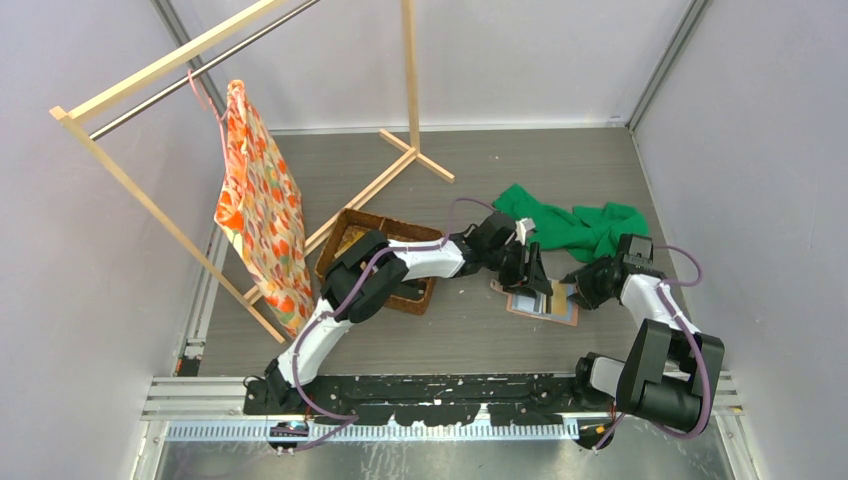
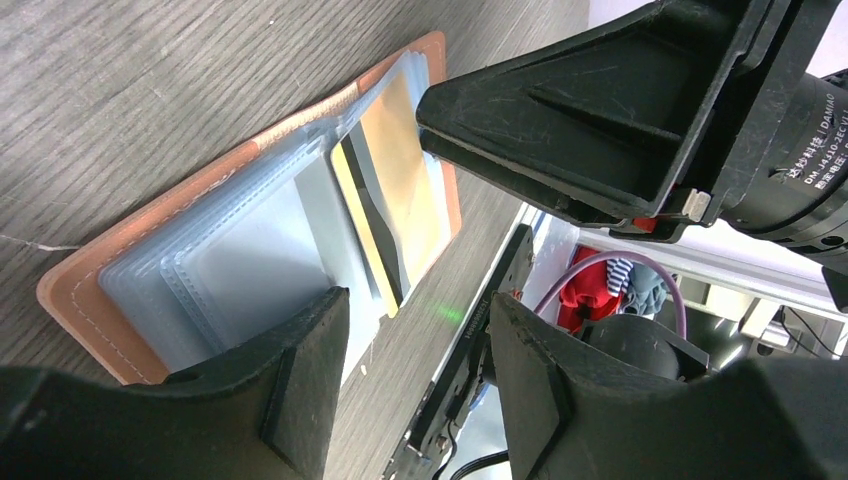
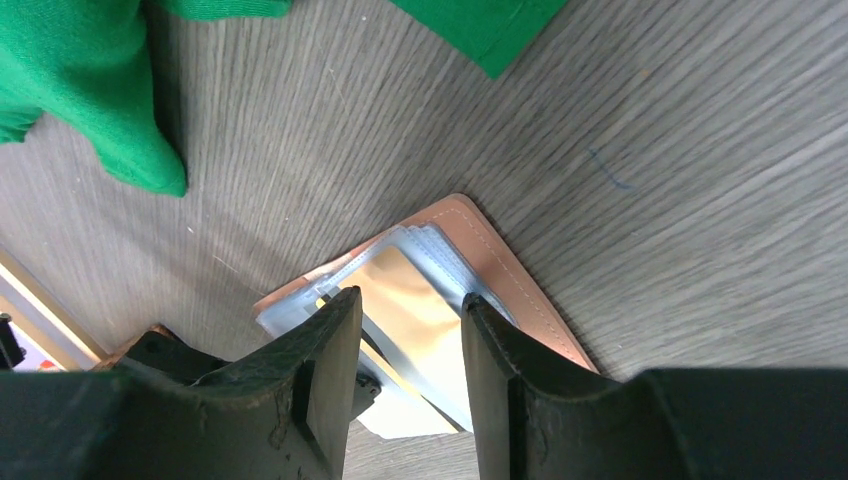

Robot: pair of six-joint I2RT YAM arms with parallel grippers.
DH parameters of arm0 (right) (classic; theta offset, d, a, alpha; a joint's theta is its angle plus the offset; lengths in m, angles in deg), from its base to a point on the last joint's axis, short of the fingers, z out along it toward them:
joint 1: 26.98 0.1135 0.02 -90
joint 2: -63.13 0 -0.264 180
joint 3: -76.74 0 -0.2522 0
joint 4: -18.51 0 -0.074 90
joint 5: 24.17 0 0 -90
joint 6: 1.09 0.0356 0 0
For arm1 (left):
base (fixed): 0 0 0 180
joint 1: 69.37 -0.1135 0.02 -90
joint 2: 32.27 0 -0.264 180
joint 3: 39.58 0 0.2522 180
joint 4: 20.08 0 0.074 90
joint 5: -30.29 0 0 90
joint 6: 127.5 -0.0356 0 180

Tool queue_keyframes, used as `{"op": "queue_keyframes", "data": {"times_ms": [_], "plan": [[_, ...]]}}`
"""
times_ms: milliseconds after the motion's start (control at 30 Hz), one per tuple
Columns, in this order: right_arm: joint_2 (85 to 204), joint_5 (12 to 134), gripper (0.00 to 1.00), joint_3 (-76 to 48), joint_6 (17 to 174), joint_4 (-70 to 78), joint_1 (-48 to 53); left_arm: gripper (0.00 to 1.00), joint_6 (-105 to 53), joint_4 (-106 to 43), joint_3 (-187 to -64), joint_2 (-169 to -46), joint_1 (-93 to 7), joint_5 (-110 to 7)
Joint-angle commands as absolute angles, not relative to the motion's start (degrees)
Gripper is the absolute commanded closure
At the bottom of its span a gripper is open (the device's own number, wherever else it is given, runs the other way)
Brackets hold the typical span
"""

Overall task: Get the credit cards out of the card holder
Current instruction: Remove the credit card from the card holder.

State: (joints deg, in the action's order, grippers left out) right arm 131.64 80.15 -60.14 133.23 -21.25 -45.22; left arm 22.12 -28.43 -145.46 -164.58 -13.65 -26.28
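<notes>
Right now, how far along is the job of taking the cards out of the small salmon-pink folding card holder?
Done: the salmon-pink card holder lies open on the grey table, its clear sleeves fanned. In hand: the left gripper and the right gripper, both open, hang over it. Left: the gold card sits at its sleeve and no card lies outside, so all removal remains.
</notes>
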Motion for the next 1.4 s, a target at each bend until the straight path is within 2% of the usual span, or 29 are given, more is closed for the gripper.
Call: {"op": "queue_keyframes", "data": {"times_ms": [0,367,567,867,1267,1367], "plan": [[132.45,81.21,0.53,-64.15,134.31,-22.09,-44.99,0.44,21.21,-29.45,-143.78,-164.27,-14.65,-28.11],[130.02,83.54,0.53,-68.82,136.5,-20.36,-44.96,0.46,21.21,-28.69,-139.91,-163.3,-15.76,-29.64],[129.33,83.82,0.53,-69.37,136.74,-20.51,-44.83,0.56,21.47,-25.87,-138.81,-163.46,-15.74,-29.08],[129.99,84.15,0.52,-69.28,136.38,-20.03,-44.88,0.65,22.12,-25.55,-140.79,-164.68,-14.99,-29.11],[130.08,84.2,0.52,-69.2,136.29,-20.03,-44.85,0.63,22.79,-27.1,-144.58,-166.82,-13.67,-29.57],[130.04,84.2,0.52,-69.19,136.3,-20.03,-44.84,0.59,22.96,-28.76,-145.3,-167.1,-13.48,-30.11]]}}
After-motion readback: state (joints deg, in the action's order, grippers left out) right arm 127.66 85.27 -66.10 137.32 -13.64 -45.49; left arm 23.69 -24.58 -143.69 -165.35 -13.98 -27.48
